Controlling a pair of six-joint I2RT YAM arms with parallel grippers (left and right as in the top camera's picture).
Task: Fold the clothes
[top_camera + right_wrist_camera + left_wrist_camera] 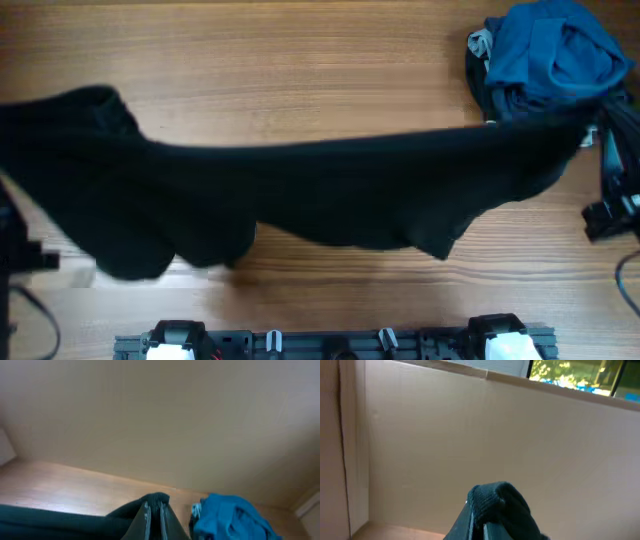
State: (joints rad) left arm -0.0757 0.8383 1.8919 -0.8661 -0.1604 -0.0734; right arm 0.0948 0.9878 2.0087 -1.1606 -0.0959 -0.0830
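Observation:
The black T-shirt (330,190) hangs stretched in the air across the table, from far left to far right, its lower edge sagging toward the front. My left gripper (485,527) is shut on a bunched corner of the black T-shirt (500,502). My right gripper (155,512) is shut on the other end of the black T-shirt (75,520). In the overhead view my left gripper is out of frame and my right gripper is hidden under the cloth. No logo shows.
A pile of blue and dark garments (548,50) lies at the back right corner and also shows in the right wrist view (230,520). A pale wall (495,435) stands behind the wooden table (300,70). The arm bases (330,342) line the front edge.

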